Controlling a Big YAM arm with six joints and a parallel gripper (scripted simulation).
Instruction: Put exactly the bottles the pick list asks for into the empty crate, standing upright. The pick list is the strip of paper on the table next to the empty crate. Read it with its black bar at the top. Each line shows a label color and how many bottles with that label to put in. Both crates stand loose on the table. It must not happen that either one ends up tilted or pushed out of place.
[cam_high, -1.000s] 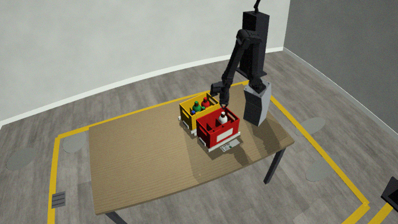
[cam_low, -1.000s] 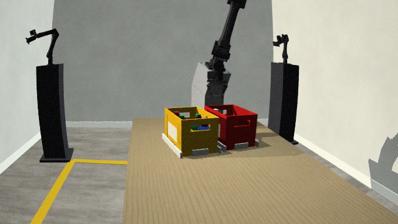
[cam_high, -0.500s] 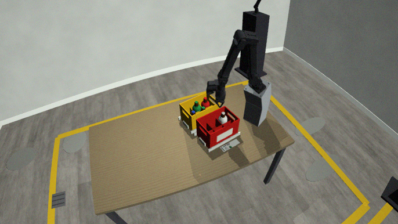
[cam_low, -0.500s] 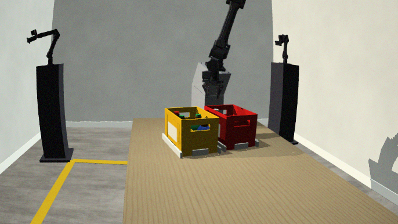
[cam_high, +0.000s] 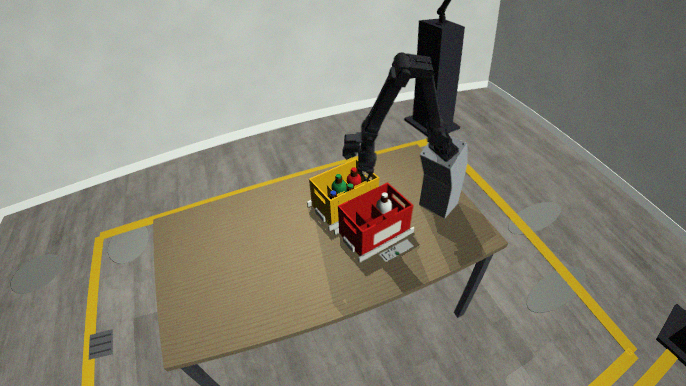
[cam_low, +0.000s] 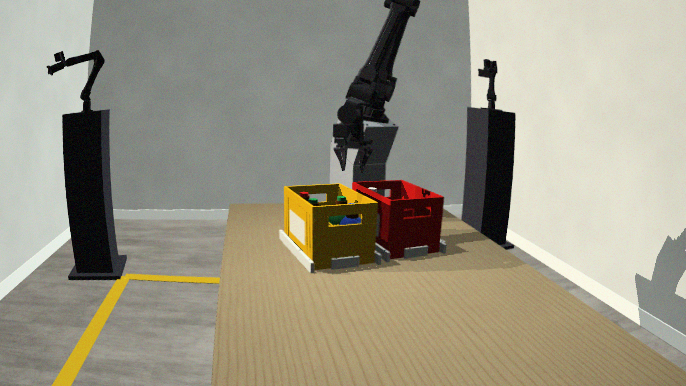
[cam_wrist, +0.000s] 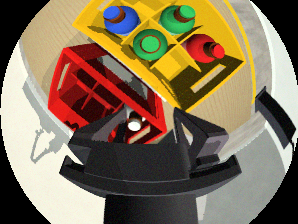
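Your tool (cam_high: 366, 175) (cam_low: 353, 169) (cam_wrist: 150, 109) stands released, so take the green bottle (cam_wrist: 150, 44), upright in the yellow crate (cam_high: 356, 199) (cam_low: 345, 245) (cam_wrist: 170, 97) at the wrist view's upper middle, squarely by its neck, since it looks stiff, smooth and likely slippery.

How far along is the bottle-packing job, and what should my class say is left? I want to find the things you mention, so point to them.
Done, it seems: one white bottle (cam_high: 384, 203) (cam_low: 372, 189) (cam_wrist: 134, 123) stands in the red crate (cam_high: 367, 245) (cam_low: 410, 230) (cam_wrist: 56, 100). In hand: nothing; the fingers of the gripper (cam_high: 367, 176) (cam_low: 353, 169) (cam_wrist: 150, 111) are apart. Left: blue, red and two green bottles sit in the yellow crate (cam_high: 356, 199) (cam_low: 345, 245) (cam_wrist: 170, 62), but the pick list (cam_high: 396, 250) is too small to read, so I can't say which.
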